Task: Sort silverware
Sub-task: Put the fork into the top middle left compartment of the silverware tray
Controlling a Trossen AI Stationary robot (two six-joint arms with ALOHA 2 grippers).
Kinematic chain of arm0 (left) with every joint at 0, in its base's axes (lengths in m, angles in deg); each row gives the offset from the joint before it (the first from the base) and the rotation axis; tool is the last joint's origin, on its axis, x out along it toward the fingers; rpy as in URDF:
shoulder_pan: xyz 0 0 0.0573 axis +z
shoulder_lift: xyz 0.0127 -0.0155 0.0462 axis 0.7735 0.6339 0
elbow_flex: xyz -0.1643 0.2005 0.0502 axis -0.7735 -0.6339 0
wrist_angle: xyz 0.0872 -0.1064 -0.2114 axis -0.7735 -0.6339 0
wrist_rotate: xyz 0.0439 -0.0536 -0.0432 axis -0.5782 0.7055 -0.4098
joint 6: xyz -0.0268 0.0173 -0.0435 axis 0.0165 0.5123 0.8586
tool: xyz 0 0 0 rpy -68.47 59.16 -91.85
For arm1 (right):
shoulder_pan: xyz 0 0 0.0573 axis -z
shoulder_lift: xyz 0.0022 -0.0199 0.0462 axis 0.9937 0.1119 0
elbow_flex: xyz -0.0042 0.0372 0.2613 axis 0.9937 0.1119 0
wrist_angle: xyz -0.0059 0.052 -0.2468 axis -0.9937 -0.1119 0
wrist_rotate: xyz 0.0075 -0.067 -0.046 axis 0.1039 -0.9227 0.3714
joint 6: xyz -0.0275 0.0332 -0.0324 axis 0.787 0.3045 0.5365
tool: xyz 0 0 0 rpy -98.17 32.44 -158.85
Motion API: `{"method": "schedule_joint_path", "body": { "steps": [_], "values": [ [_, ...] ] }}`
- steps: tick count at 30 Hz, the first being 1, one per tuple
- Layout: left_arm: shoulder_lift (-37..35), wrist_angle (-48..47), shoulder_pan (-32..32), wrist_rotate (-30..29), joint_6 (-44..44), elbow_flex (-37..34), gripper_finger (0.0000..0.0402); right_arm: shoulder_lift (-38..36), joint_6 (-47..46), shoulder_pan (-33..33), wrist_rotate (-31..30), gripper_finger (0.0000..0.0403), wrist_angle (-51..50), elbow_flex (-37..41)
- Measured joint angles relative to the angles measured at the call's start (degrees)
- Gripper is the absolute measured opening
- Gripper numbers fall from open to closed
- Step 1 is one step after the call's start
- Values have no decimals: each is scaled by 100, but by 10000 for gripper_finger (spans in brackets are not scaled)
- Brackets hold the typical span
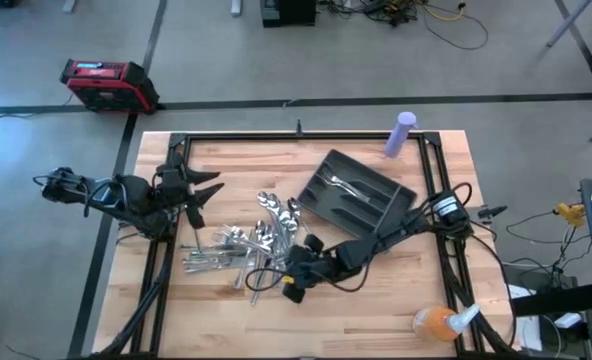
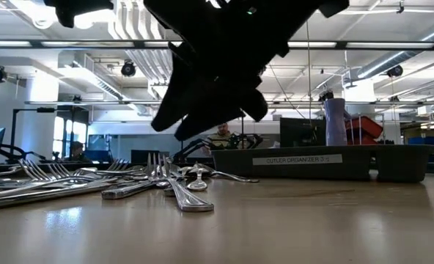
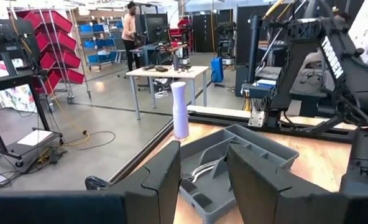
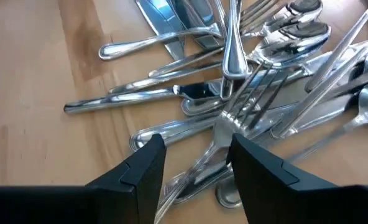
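Silverware [image 1: 241, 245]: loose tangled pile, table centre-left, just left of tray [image 1: 321, 200]; a few pcs already in tray. Thin, stiff, light, slick metal; best pinched mid-handle.
Right gripper [image 4: 193, 165]: low over a fork [image 4: 246, 102] handle, fingers apart, nothing held.
Left gripper [image 3: 202, 180]: far left, raised, part open, empty.

The silverware [image 1: 238, 245] lies in a loose, overlapping pile on the wooden table, left of centre. The pieces are slim, shiny, silver-coloured spoons, forks and knives, all lying flat and crossing one another at varied angles. Several spoons [image 1: 272, 208] sit at the far side of the pile, bowls up. A fork [image 4: 246, 99] rests on top of other handles, tines overlapping a knife [image 4: 140, 99]. A few pieces [image 1: 348, 186] lie inside the tray.
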State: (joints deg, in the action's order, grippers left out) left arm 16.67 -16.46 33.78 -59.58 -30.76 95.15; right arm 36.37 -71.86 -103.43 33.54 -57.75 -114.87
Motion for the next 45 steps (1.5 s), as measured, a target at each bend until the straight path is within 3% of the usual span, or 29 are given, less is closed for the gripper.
{"method": "schedule_joint_path", "body": {
  "steps": [13,24,45],
  "values": [
    [251,1,-2,-2,168,0,119,904,41,-102,-109,137,-24,-361],
    [251,-1,-1,-20,168,0,119,1052,552,48,-115,8,-417,-363],
    [199,-27,0,-332,183,0,119,-283,2197,610,-58,0,-1548,-109]
  ]
}}
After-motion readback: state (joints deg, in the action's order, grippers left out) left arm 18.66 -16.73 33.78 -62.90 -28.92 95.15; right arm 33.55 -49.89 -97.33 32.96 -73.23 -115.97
